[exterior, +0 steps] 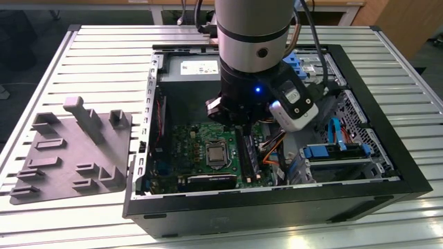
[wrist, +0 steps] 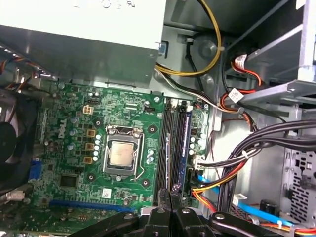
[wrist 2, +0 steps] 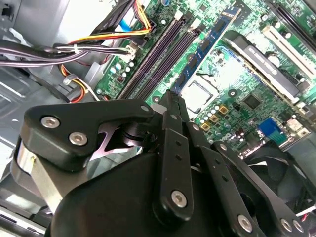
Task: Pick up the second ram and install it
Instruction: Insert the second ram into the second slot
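The open computer case (exterior: 277, 212) holds the green motherboard (wrist: 69, 163). Low over it, the gripper (wrist: 170, 196) has its fingers drawn nearly together, pinching the second ram (wrist: 168, 163), which stands edge-on over the black memory slots (wrist: 161, 148), just on the exterior view's right of the processor (exterior: 217, 154).

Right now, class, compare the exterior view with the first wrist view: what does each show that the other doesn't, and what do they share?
Exterior view: the grey moulded tray on the slatted table beside the computer case, and the arm reaching into it. First wrist view: a looping yellow cable, and the second ram held edge-on in the shut gripper over the black memory slots. Shared: the green motherboard and its processor.
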Available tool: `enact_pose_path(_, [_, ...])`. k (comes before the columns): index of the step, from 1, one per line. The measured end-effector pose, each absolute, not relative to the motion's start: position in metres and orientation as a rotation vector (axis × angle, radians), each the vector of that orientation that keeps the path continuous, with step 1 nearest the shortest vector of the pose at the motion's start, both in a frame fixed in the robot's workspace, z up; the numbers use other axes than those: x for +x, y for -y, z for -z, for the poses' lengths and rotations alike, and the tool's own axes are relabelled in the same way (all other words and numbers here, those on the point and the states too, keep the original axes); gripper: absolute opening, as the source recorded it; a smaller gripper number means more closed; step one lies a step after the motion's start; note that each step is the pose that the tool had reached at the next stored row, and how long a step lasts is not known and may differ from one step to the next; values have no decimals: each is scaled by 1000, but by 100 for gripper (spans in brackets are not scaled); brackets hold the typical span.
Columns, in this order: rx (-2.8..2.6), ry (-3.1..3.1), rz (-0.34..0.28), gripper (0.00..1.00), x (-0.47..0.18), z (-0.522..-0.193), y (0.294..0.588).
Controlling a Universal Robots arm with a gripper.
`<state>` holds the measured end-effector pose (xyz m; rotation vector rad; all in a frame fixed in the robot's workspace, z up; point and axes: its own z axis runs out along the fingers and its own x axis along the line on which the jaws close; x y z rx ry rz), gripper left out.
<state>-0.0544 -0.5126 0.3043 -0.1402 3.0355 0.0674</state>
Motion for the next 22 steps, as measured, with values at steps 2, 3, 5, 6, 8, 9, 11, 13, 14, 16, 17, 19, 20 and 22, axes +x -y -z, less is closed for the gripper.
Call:
enact_pose_path(2, [-122,-3036,-67,11,-54,-304,513])
enact_pose_path(3, [-112,-3036,-66,11,-54,-304,513])
enact_pose_path(5, [-93,-3037,-65,11,-54,-304,513])
enact_pose_path(6, [-86,-3037,-65,11,-54,-304,513])
enact_pose_path(8, [-80,-3037,-64,11,-54,-304,512])
enact_pose_path(9, [-79,-3037,-64,11,-54,-304,512])
enact_pose_path(11, [-77,-3037,-64,11,-54,-304,510])
enact_pose_path(13, [-75,-3037,-64,11,-54,-304,509])
enact_pose_path(14, [-73,-3037,-64,11,-54,-304,508])
enact_pose_path(16, [-69,-3037,-64,11,-54,-304,507])
enact_pose_path(17, [-65,-3037,-64,11,-54,-304,506])
enact_pose_path(19, [-57,-3037,-64,11,-54,-303,506])
enact_pose_path(20, [-55,-3037,-63,11,-54,-303,506])
enact_pose_path(22, [-55,-3037,-63,11,-54,-303,506])
